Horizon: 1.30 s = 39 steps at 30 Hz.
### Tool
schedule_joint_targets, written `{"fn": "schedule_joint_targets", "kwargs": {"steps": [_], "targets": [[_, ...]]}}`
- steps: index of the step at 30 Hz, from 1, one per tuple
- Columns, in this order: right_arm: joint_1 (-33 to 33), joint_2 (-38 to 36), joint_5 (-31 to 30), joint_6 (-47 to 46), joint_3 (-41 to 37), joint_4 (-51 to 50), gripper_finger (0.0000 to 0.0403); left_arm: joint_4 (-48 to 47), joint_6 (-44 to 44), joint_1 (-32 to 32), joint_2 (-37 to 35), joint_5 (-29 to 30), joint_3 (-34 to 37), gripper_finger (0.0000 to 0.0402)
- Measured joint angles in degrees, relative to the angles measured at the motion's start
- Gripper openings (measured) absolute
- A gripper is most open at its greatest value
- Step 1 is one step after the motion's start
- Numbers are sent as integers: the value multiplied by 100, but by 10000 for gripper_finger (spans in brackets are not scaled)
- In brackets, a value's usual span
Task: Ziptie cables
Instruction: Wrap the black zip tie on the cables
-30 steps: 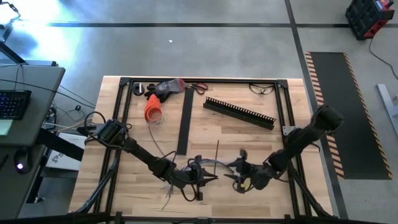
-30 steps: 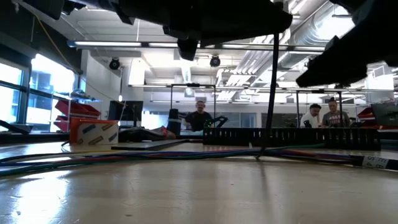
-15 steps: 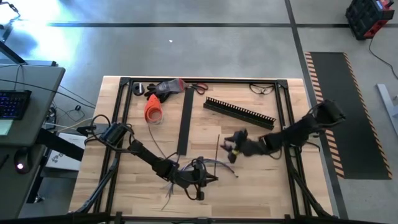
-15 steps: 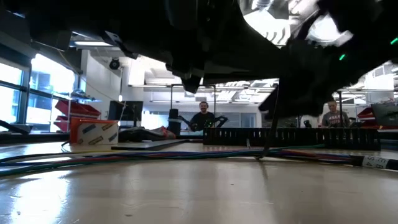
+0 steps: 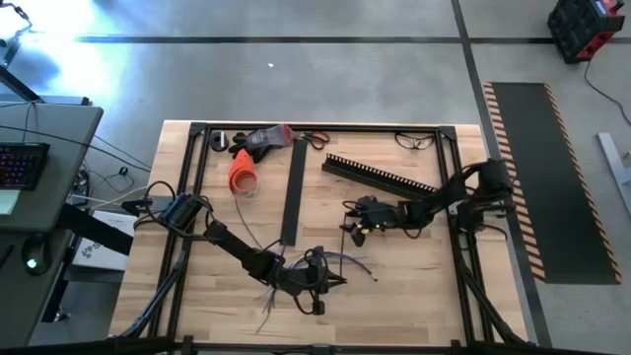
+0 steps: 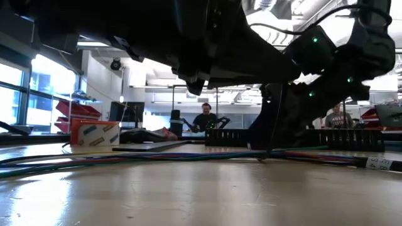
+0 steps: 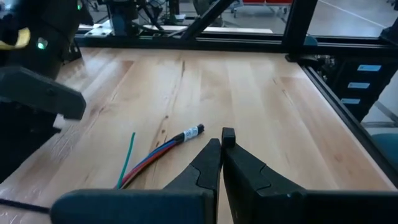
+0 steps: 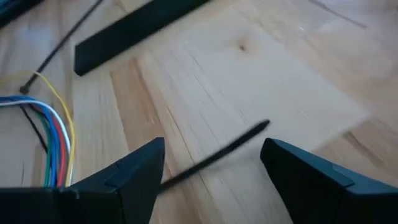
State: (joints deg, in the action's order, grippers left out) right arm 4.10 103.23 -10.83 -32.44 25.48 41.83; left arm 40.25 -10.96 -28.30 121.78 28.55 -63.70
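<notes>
Cables [image 5: 330,262] lie on the near-middle of the desk [image 5: 414,296] beside the clenched left tool [image 5: 317,281], right tool [image 5: 353,233] released above; light, limp, prone to splay, so likely best gripped mid-bundle where strands run together, not at the loose ends.

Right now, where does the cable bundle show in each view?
High: cables at table bottom centre, by left gripper.
Low: stretched across the tabletop.
Left wrist: labelled ends ahead of the shut fingers.
Right wrist: coloured wires at left edge.
Shared landmark: flat black strip.
</notes>
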Motion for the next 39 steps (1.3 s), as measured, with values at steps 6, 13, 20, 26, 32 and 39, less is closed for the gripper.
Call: {"fn": "schedule_joint_targets", "kwargs": {"steps": [6, 13, 20, 26, 32, 39], "targets": [[-36, 240, 135, 83, 2, 348, 230, 8, 11, 12, 0, -85, 0, 0], [162, 248, 16, 503, 8, 224, 127, 9, 11, 12, 0, -97, 0, 0], [249, 266, -295, 576, 0, 317, 34, 8, 9, 34, 0, -102, 0, 0], [472, 253, -674, 866, -5, 319, 2, -1, -27, 38, 0, -100, 0, 0], [1115, 154, -1748, 1754, -16, 1032, 0, 53, -232, 125, 0, -103, 0, 0], [2133, 154, -3036, 2609, -16, 2139, 0, 282, -174, 174, -13, -623, -4, 0]]}}
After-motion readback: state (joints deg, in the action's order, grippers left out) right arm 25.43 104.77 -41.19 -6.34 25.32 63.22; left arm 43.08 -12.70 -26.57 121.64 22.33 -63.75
